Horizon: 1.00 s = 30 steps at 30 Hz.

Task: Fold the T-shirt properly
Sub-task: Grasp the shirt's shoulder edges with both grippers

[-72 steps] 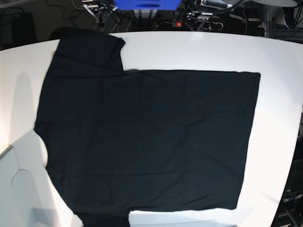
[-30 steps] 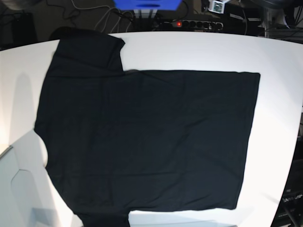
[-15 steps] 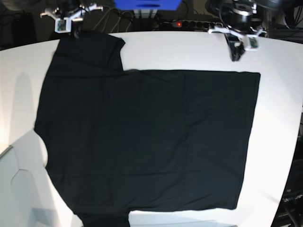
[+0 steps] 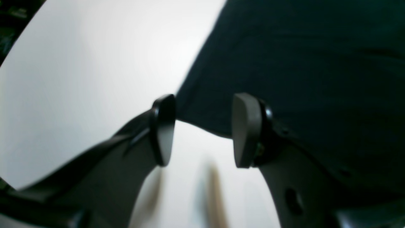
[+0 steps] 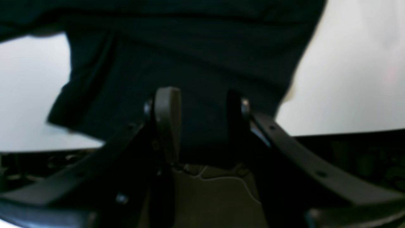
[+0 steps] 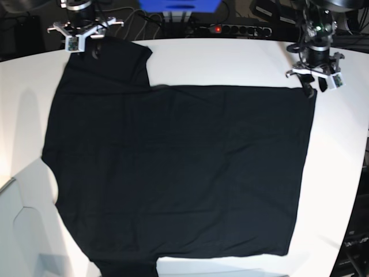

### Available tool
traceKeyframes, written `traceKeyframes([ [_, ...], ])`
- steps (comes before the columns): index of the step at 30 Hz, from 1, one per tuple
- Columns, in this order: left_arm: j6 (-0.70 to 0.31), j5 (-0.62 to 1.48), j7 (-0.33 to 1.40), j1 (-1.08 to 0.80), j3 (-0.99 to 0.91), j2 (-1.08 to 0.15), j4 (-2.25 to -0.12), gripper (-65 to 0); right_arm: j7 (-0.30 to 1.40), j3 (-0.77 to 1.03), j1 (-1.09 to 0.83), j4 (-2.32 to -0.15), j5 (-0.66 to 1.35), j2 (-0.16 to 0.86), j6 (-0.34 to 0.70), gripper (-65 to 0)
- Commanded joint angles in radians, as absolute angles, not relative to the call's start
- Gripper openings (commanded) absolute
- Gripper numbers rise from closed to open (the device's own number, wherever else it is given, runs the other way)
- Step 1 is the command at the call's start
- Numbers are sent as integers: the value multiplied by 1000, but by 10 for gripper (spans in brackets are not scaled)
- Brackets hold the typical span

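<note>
The black T-shirt [image 6: 179, 167] lies spread flat on the white table [image 6: 230, 60]; no label or print shows. My left gripper [image 6: 315, 86] is open at the shirt's far right corner. In the left wrist view the left gripper [image 4: 204, 133] has the corner of the shirt [image 4: 300, 63] between its fingertips, but is well above the table [image 4: 79, 79]. My right gripper [image 6: 86, 51] is open at the far left sleeve. In the right wrist view the right gripper [image 5: 202, 123] straddles the sleeve edge of the shirt [image 5: 196, 53], right at the table's far edge.
Behind the table's far edge are cables, a power strip with a red light [image 6: 218, 28] and a blue box [image 6: 179, 4]. A white curved object [image 6: 26, 231] sits at the near left. Dark equipment stands at the right edge [image 6: 357, 248].
Both arms have come into view from behind the table. The left gripper moved right and nearer, up over the shirt's far right corner. The right gripper settled at the far left sleeve. The shirt has not moved.
</note>
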<state>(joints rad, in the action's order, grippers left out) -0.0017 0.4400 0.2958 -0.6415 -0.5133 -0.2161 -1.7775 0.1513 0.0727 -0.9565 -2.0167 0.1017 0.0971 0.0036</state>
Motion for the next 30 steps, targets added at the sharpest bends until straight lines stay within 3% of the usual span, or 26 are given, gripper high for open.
traceKeyframes([
  [1, -5, 443, 272, -630, -532, -229, -1771, -366, 131, 74, -966, -2031, 101, 99, 5, -402],
  [7, -166, 441, 315, -539, -602, -222, -1650, -369, 131, 74, -963, -2031, 101, 101, 5, -402],
  [12, -176, 441, 410, -458, -676, -220, -1575, -367, 131, 74, -952, -2031, 101, 101, 5, -400],
  [30, -177, 443, 414, -406, -633, -228, -1484, -366, 133, 74, -958, -2031, 101, 101, 5, -398],
])
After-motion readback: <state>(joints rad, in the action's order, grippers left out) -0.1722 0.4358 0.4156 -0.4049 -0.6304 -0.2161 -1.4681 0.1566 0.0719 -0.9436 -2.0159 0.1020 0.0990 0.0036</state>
